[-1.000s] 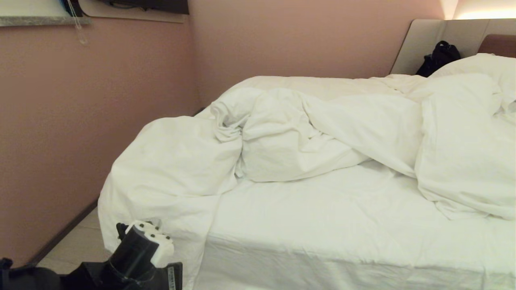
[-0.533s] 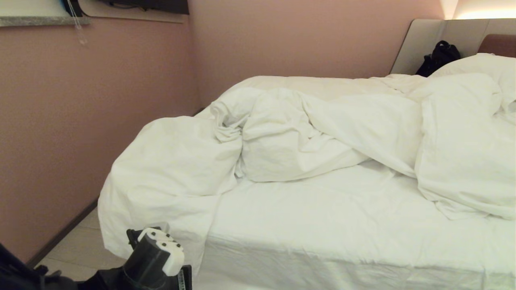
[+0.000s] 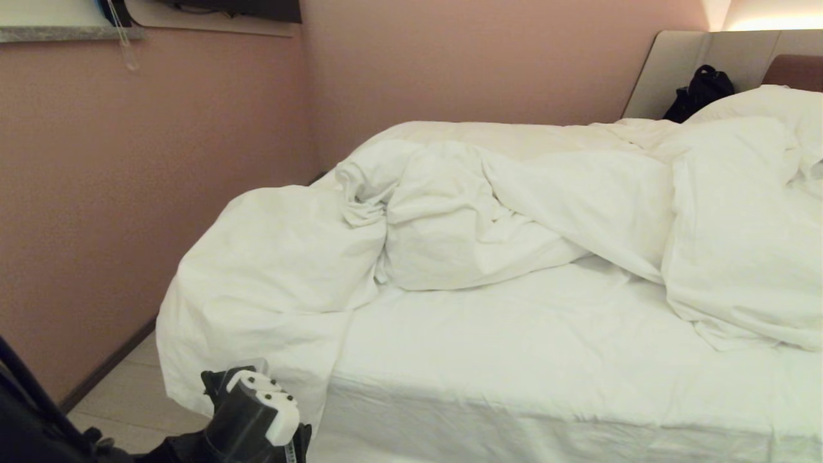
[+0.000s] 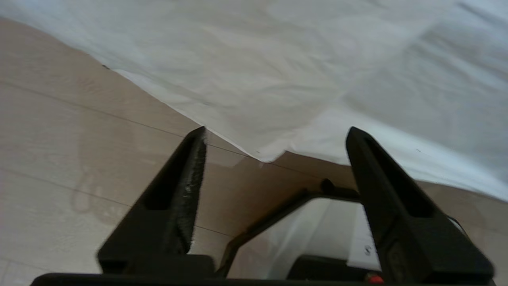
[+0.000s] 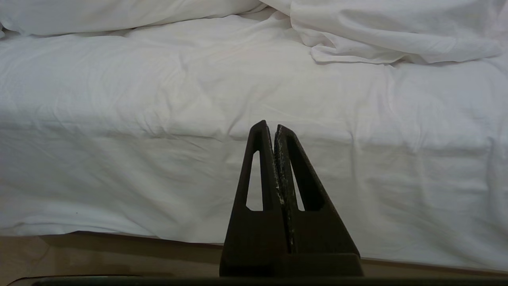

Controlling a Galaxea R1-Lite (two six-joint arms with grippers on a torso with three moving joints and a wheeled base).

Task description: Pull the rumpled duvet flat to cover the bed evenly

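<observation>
The duvet lies in a big bunched heap across the far part of the bed, and one end hangs over the bed's corner down toward the floor. Much of the white sheet on the near side is bare. The left claw is low by that hanging corner, and its two fingers are spread apart with nothing between them. The corner's edge hangs just beyond the finger tips. The right claw is shut tight and empty, parked in front of the side of the bed. It looks like the step in hand is getting ready to grab the hanging corner. Next, the left claw should likely slide forward until the cloth edge sits between its fingers, then squeeze shut and pull the duvet out flat.
</observation>
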